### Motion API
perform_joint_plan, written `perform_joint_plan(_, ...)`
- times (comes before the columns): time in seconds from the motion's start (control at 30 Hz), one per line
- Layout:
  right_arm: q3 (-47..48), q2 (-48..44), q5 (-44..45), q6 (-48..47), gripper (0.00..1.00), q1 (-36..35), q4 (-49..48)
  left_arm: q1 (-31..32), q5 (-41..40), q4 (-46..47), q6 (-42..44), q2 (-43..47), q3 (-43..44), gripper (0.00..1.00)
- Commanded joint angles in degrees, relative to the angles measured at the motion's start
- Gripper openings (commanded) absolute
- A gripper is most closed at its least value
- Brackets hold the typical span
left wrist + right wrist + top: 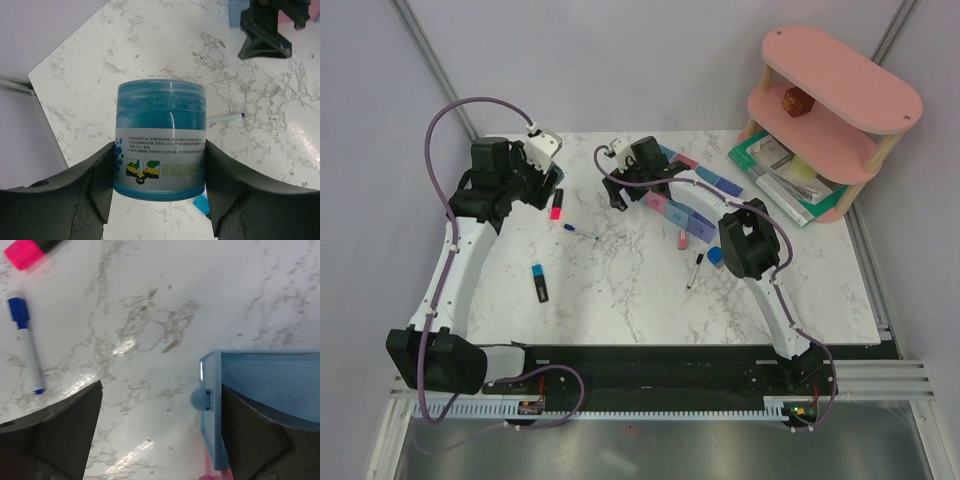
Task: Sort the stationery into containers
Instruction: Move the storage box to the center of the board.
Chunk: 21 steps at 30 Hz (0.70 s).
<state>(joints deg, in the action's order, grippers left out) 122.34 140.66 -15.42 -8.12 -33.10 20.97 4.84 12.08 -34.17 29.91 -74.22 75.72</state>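
Observation:
My left gripper (546, 178) is shut on the round blue-white jar (160, 140), its fingers (100, 185) pressed to both sides. My right gripper (620, 190) is open and empty, with one finger over the light blue bin (260, 390) at the end of the bin row (680, 212). On the table lie a pink highlighter (556, 206), which also shows in the right wrist view (27, 252), a blue-capped pen (582, 232) (27, 347) (225, 116), a blue highlighter (539, 282), a second pen (695, 270), a pink eraser (680, 240) and a blue cube (715, 256).
A pink two-tier shelf (840, 80) stands at the back right with a brown block (796, 100) on its lower level. A green-rimmed flat tray (772, 178) lies under it. Grey walls close the left and back sides.

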Motion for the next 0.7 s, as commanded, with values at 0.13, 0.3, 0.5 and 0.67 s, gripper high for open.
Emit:
perform_joint_plan(0.13,-6.15,-6.53,-7.17,-1.2,0.98,-6.62,6.97,-0.53,-0.83,2.62,-3.1,5.83,-0.58,0.02)
perform_joint_plan(0.3,-10.89,-10.13,-8.22,-2.07,0.98,-10.04,8.12,-0.62,-1.09,2.62,-3.81,7.85,-0.75,0.02)
perform_joint_plan(0.5,-13.53,-14.71,-5.08,-3.13,0.98,-11.9,8.74,-0.62,-0.83,2.71,-5.3,9.17,-1.45,0.02)
perform_joint_plan(0.67,-13.45,-18.58,4.85,-5.06,0.98,-11.99,5.58,-0.62,-1.0,4.55,-6.44,10.14,-2.86,0.02)
